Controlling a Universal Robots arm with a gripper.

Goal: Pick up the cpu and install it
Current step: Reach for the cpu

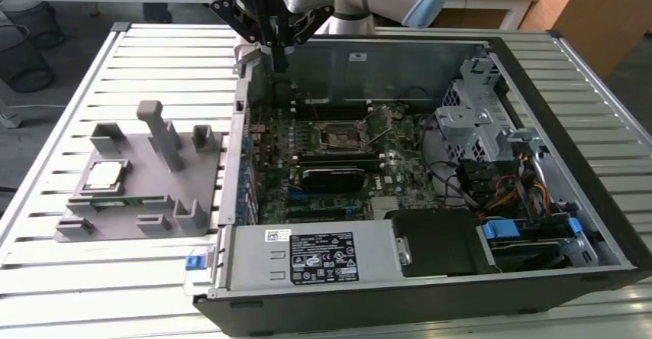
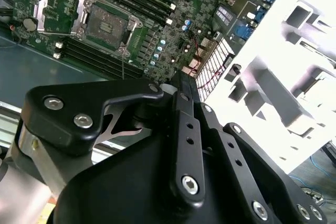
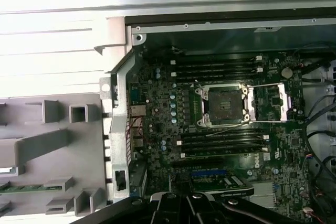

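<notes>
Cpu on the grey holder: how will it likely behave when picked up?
The cpu looks thin and rigid, so probably light and unlikely to flex or roll. Its shiny metal top may be slippery. Lying flat on the grey holder, it seems unlikely to tip.

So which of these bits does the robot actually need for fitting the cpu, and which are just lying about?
Needed: cpu, resting on the grey holder; open socket; gripper.
Lying about: green memory stick; power supply; drive cage.
</notes>
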